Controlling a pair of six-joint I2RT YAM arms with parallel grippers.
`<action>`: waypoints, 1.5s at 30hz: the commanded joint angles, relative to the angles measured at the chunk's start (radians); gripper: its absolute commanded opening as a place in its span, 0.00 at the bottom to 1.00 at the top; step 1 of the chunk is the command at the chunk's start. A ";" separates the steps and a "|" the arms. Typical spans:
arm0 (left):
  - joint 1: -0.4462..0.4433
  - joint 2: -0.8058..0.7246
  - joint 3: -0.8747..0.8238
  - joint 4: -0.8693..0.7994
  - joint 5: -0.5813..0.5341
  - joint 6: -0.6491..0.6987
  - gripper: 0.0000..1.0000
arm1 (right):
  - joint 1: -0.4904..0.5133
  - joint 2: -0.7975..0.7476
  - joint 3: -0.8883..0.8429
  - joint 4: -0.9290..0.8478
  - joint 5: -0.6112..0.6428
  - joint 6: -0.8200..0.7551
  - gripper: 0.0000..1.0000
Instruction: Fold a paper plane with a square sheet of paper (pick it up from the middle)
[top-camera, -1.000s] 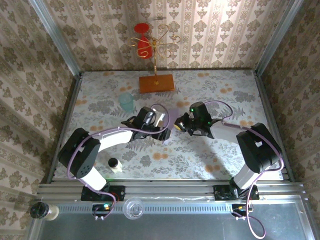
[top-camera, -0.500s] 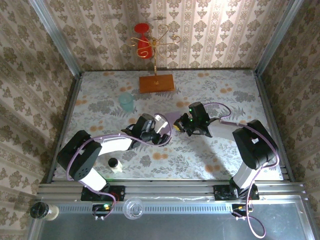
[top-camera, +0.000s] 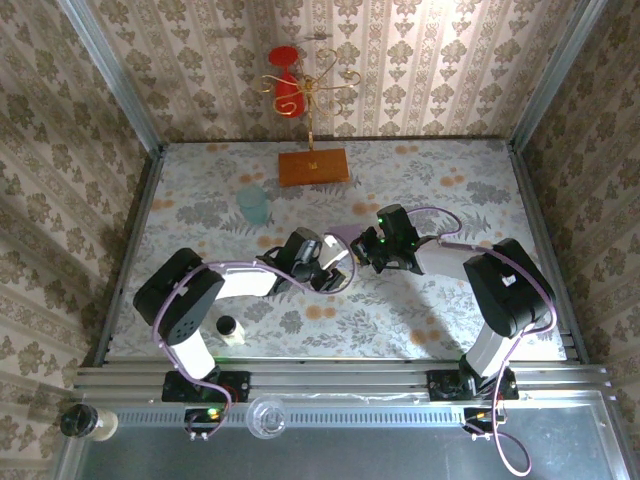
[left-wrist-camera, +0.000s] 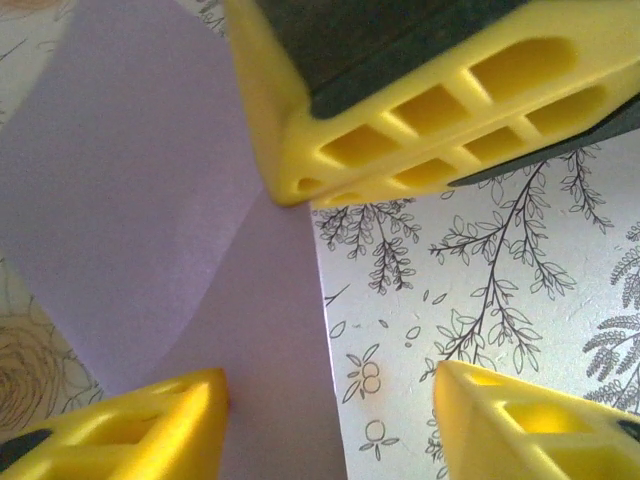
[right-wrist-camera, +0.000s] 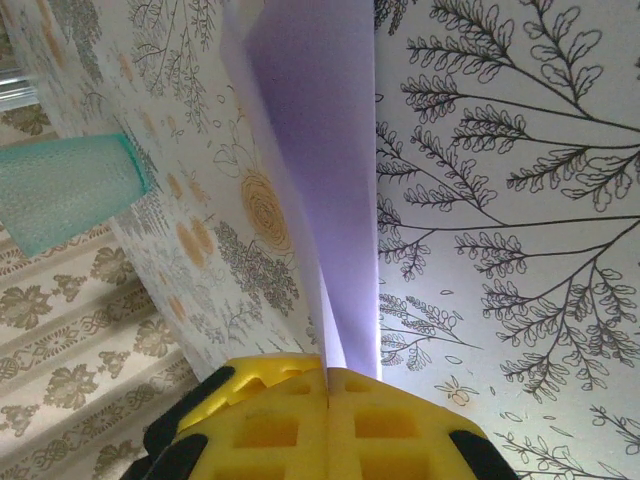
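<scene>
My right tool (right-wrist-camera: 328, 385) is clamped shut on the paper (right-wrist-camera: 320, 150), pinching two layers together at the end of a fold. I judge this hold anchors the crease while the other side is worked. Whether the far end of the sheet lies flat on the worktop (left-wrist-camera: 500, 250) I cannot tell. My left tool (left-wrist-camera: 330, 420) has its jaws apart and grips nothing. One finger is over the lilac flap and the other over bare worktop, so they straddle the paper's straight edge, just short of the right tool's tip. In my judgement that placement suits taking or pressing that edge next. The paper sits at mid-worktop between the two tools, with faint creases running toward the pinch point. Left arm: elbow bent back near its base, forearm running low to the right, wrist pitched down over the sheet. Right arm: forearm reaching left and inward, tool low. The cup (top-camera: 252, 203) stands well apart, to the left rear.
</scene>
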 joint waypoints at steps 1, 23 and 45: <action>-0.008 0.016 0.034 -0.016 -0.028 0.048 0.51 | 0.005 0.013 0.015 0.007 -0.015 0.010 0.04; 0.030 0.003 0.003 0.017 -0.020 -0.032 0.13 | -0.036 -0.040 -0.015 -0.003 -0.006 -0.011 0.37; 0.178 0.060 0.067 -0.021 0.406 -0.551 0.00 | -0.072 -0.059 0.031 -0.161 0.037 -0.520 0.73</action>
